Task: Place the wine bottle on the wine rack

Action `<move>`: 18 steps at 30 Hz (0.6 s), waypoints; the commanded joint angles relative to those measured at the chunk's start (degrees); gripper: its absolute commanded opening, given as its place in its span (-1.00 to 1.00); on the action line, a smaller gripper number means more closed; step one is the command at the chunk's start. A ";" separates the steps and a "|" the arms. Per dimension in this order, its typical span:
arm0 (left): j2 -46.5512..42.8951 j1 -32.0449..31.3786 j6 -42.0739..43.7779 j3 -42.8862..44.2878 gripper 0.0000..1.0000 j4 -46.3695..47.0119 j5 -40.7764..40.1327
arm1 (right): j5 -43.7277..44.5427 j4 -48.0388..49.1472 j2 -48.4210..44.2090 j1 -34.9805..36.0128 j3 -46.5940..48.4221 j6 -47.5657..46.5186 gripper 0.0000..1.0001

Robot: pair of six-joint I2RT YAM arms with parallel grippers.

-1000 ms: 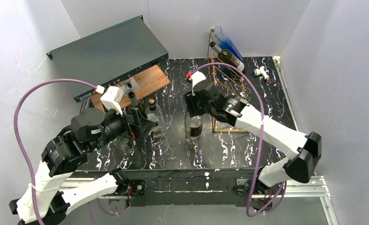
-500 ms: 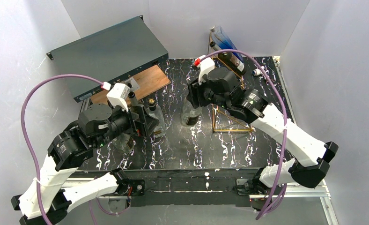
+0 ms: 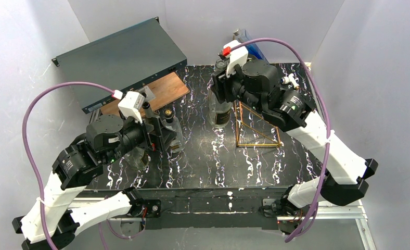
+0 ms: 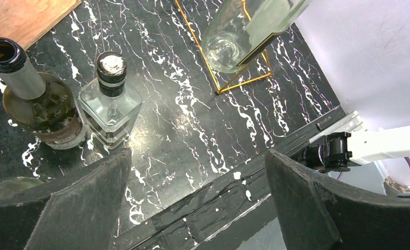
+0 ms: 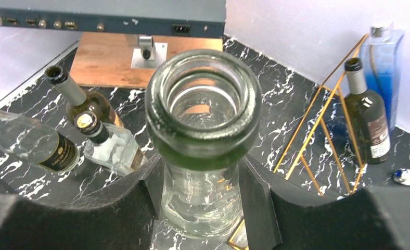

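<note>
The clear wine bottle point(image 5: 203, 143) is clamped by its neck in the right gripper point(image 5: 200, 200), upper centre of the top view, just left of the gold wine rack point(image 3: 255, 131); the left gripper point(image 4: 197, 203) is spread, empty. A tilt matching the slanted rungs is advised before lowering

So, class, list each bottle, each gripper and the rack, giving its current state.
Right gripper: shut on wine bottle
Wine bottle: uncorked, held off the table
Wine rack: upright, dark bottle leaning on it
Left gripper: open, empty
Green bottle: upright, uncorked
Square bottle: upright, capped
</note>
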 commanded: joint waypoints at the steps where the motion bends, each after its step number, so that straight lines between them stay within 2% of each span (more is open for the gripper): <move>1: -0.35 0.36 1.23 1.90 0.99 -0.11 -1.35 | 4.78 15.03 -4.07 0.03 6.84 -4.28 -0.97; 9: -0.75 0.32 1.08 1.72 0.99 -0.31 -1.35 | 10.89 17.78 -5.42 -0.01 7.86 -7.41 -0.97; 14: -0.91 0.32 0.60 1.41 0.99 -0.27 -1.24 | 6.12 16.41 -2.30 0.00 9.18 -4.44 -0.97; 18: -1.24 0.36 0.38 1.36 0.99 -0.29 -1.09 | 3.97 18.74 -1.00 0.03 6.40 -1.81 -0.97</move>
